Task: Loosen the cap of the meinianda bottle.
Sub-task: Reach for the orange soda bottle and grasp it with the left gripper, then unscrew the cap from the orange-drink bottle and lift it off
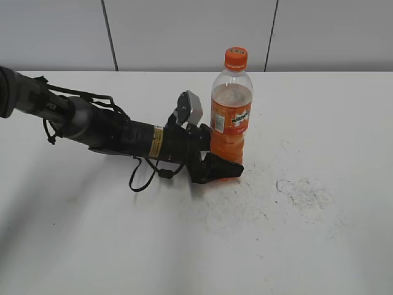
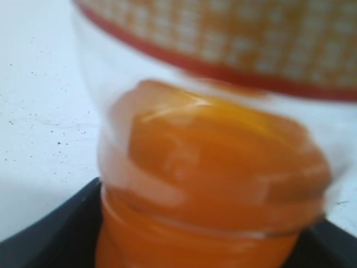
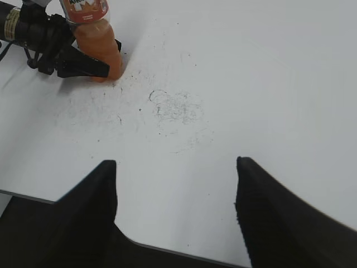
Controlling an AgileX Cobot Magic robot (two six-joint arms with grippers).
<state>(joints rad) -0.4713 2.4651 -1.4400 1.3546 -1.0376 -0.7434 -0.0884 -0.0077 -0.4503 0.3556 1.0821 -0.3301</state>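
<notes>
Step in hand, as judged: bracing. The left gripper [image 1: 222, 167] pinches the base of the meinianda bottle [image 1: 231, 123], black fingers [image 1: 224, 166] either side of the lower body, arm lying low along the white table [image 1: 319, 246]. The bottle stands upright near table centre. The cap [image 1: 236, 58] sits on top, untouched, nothing near it.

The right gripper [image 3: 175, 192] hangs well apart from the bottle, above the table's near edge, its two dark fingers [image 3: 92, 190] spread wide and empty. It does not show in the exterior view.

Next move, by judgement: the right arm needs to travel over to the bottle top, come down around the cap, and twist while the left holds the base firm.

Materials: the bottle is clear thin plastic, round, narrowing to a domed shoulder; orange drink fills roughly to the shoulder. An orange wrap label [image 1: 230, 120] carries a white-and-green logo. The left wrist view shows the ridged lower body up close, blurred, glossy. The cap is small, orange, ribbed at the side. The table surface is matte, with a scuffed grey patch [image 1: 304, 190] to the bottle's right.
</notes>
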